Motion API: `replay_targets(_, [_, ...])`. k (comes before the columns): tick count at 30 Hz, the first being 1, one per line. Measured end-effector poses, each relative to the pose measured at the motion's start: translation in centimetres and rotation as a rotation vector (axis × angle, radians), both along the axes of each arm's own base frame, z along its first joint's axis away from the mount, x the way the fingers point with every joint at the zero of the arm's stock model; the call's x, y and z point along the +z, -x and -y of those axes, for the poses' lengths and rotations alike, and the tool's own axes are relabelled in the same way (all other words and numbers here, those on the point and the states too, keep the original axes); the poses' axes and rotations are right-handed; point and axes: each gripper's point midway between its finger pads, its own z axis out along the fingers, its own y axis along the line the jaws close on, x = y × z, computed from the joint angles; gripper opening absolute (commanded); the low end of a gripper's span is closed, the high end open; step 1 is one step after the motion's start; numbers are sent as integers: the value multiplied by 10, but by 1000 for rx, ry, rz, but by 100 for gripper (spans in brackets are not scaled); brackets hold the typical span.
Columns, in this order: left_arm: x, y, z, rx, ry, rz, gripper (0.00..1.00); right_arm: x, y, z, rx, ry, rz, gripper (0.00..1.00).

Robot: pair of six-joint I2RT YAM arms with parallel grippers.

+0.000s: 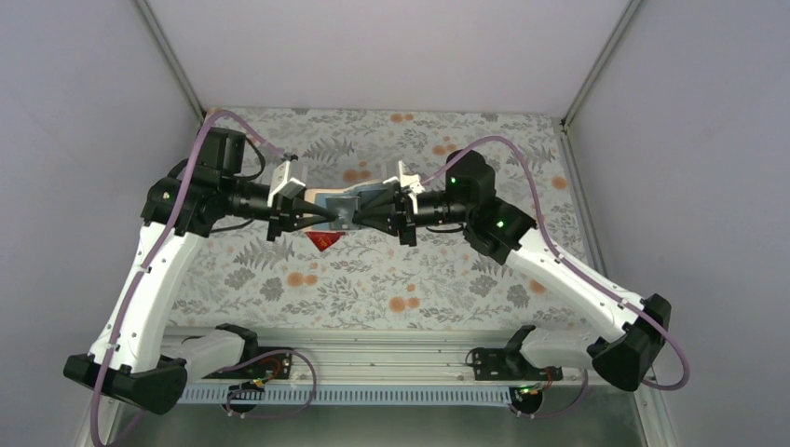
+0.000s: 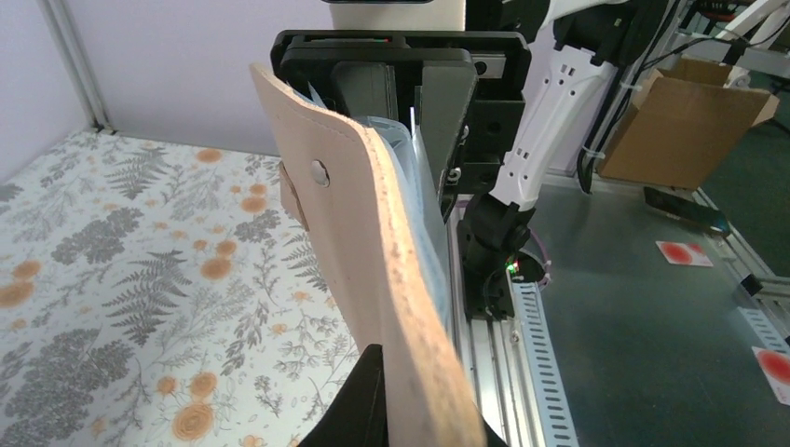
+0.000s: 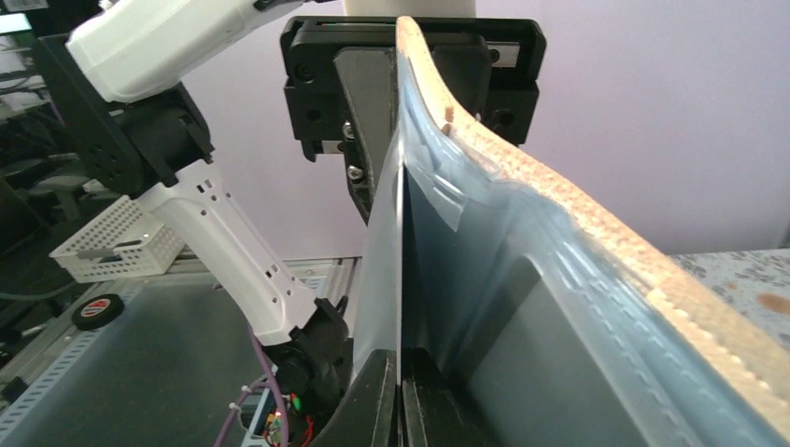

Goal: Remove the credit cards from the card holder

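The card holder (image 1: 343, 204), tan outside and pale blue-grey inside, hangs in the air between both grippers above the table's middle. My left gripper (image 1: 320, 213) is shut on its tan panel (image 2: 354, 242), which fills the gap between the fingers (image 2: 368, 391). My right gripper (image 3: 401, 358) is shut on a thin flat card-like sheet (image 3: 387, 261), seen edge-on, standing out from the holder's blue-grey pockets (image 3: 522, 307). I cannot tell the sheet's colour. One red card (image 1: 325, 241) lies flat on the table just below the holder. Two other cards lie off the table.
The table carries a floral cloth (image 1: 373, 279). Grey walls and metal posts close it at the back and sides. The rail with the arm bases (image 1: 373, 358) runs along the near edge. A cardboard box (image 2: 689, 121) and a white basket (image 3: 116, 247) stand off the table.
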Motion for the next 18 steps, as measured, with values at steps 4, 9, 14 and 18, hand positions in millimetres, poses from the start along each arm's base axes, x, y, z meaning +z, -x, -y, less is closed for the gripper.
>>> replay_targets(4, [1,-3,1,18,-7,2,13,1,-5,6,-58,3,10,4])
replay_targets(9, [2,-5,1,23,-5,10,3,3,-11,17,-118,7,13,4])
replay_targets(14, [2,-5,1,20,-1,14,2,4,-11,24,-139,11,13,4])
replay_targets(18, [3,-7,-1,35,1,8,2,3,-14,28,-164,22,15,4])
